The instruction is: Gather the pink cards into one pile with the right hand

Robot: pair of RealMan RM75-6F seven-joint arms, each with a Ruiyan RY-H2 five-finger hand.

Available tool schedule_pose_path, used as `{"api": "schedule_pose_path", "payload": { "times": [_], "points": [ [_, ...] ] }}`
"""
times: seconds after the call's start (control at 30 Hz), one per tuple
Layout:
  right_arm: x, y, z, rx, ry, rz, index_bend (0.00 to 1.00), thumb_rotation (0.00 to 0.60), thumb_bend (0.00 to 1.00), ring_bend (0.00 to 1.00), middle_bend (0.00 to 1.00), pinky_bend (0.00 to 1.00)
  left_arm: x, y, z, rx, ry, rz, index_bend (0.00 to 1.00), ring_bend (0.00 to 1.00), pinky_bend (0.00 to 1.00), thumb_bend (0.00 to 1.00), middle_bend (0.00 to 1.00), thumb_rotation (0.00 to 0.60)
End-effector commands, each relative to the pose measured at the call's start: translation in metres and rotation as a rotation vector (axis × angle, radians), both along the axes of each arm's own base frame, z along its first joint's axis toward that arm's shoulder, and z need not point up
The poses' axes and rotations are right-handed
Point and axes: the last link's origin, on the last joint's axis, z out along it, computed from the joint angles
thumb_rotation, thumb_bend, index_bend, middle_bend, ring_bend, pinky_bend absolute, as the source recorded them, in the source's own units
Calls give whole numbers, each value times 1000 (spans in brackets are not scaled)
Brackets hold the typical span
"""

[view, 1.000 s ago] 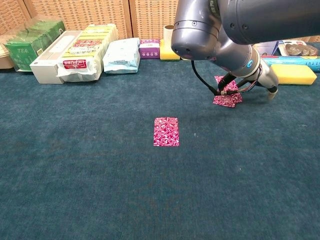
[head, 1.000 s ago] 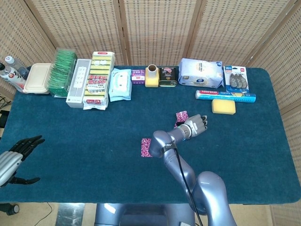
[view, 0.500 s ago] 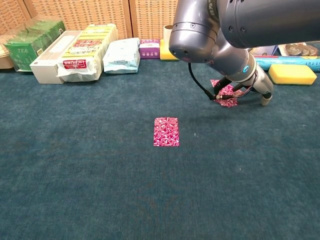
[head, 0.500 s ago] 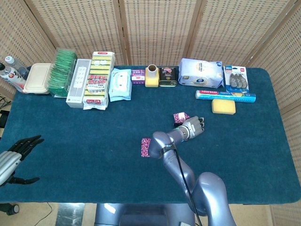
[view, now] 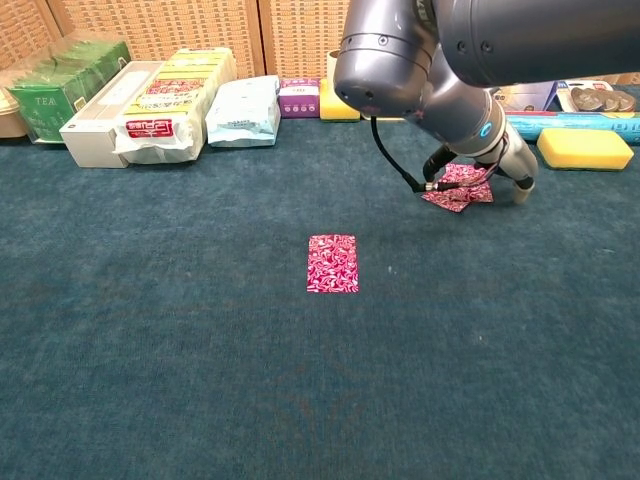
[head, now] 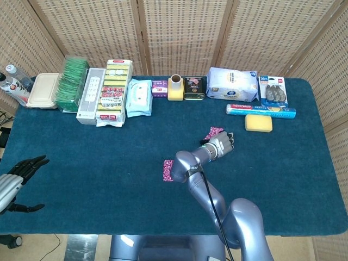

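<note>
One pink patterned card (head: 168, 170) (view: 333, 264) lies flat on the blue cloth near the table's middle. Up and to the right of it, my right hand (head: 221, 142) is low over two pink cards (head: 215, 131) (view: 458, 187), not holding them; in the chest view they overlap, lying on the cloth. There my wrist shows, with fingers on either side of the cards. My left hand (head: 22, 173) hangs at the table's front-left edge, fingers apart and holding nothing.
A row of goods lines the far edge: green tea box (head: 72, 82), snack packs (head: 114, 92), wipes (head: 138, 98), a tin (head: 193, 88), a tissue pack (head: 232, 84), a foil roll (head: 261, 109) and a yellow sponge (head: 258, 123) (view: 585, 147) near my right hand.
My right hand has drawn slightly left; the pink cards by it are still in about the same place on the cloth. The middle card and left hand stayed put.
</note>
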Motion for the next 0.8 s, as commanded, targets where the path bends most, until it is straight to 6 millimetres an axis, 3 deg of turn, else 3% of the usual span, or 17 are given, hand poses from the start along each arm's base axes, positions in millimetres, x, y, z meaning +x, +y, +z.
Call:
{"api": "schedule_pose_path", "payload": {
  "times": [0.03, 0.33, 0.6, 0.8],
  "points": [
    [6, -4, 4, 1, 2, 27, 202, 600, 288, 0, 0, 85, 0, 0, -1, -3, 1, 1, 0, 0, 3, 57, 0, 600],
    [20, -10, 25, 152, 37, 219, 237, 600, 289, 0, 0, 69, 1, -1, -4, -10, 10, -5, 0, 0, 3, 56, 0, 600],
    [6, 24, 47, 325, 23, 387, 237, 600, 305, 0, 0, 55, 6, -4, -13, -29, 39, -24, 0, 0, 3, 57, 0, 600],
    [-9, 60, 57, 504, 41, 625, 236, 600, 310, 0, 0, 52, 10, -6, -22, -43, 71, -36, 0, 0, 3, 57, 0, 600]
  ]
}}
